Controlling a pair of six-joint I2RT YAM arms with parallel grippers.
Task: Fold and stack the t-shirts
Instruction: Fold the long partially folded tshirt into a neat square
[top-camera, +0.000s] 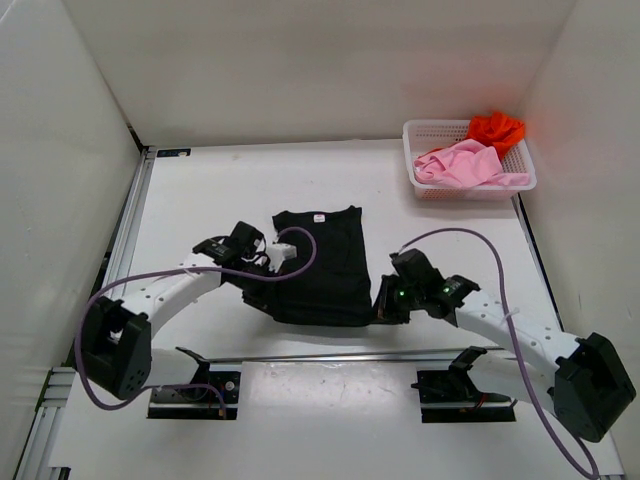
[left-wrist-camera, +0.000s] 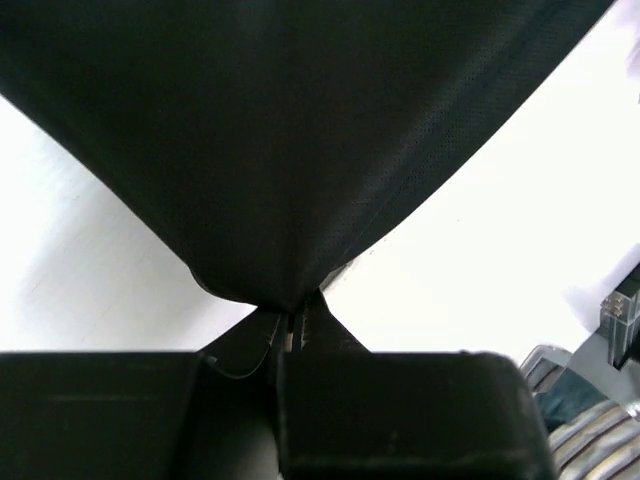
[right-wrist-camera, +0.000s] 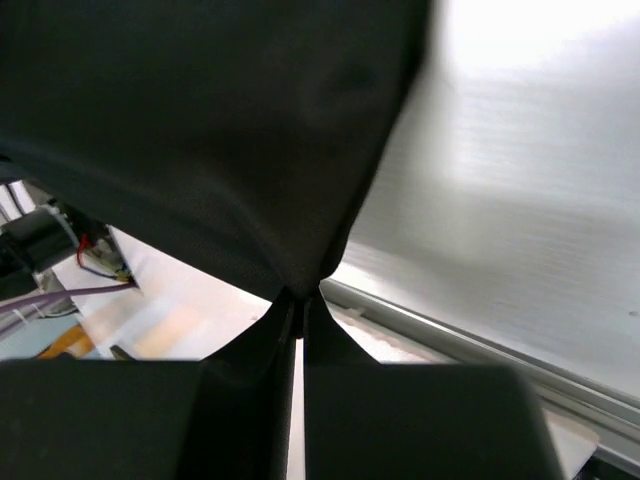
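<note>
Fabric of the black shirt (top-camera: 320, 262) looks light and limp, likely to sag and slide unless held at its edges. It lies mid-surface (top-camera: 220, 190). The left end effector (left-wrist-camera: 292, 318) and right end effector (right-wrist-camera: 298, 302) are each clamped on a near corner. The pink shirt (top-camera: 460, 166) and orange shirt (top-camera: 496, 128) sit in the basket (top-camera: 421, 191).

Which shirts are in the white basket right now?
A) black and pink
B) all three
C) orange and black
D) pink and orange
D: the pink shirt and the orange shirt are bunched in the basket, while the black shirt lies out on the table.
</note>
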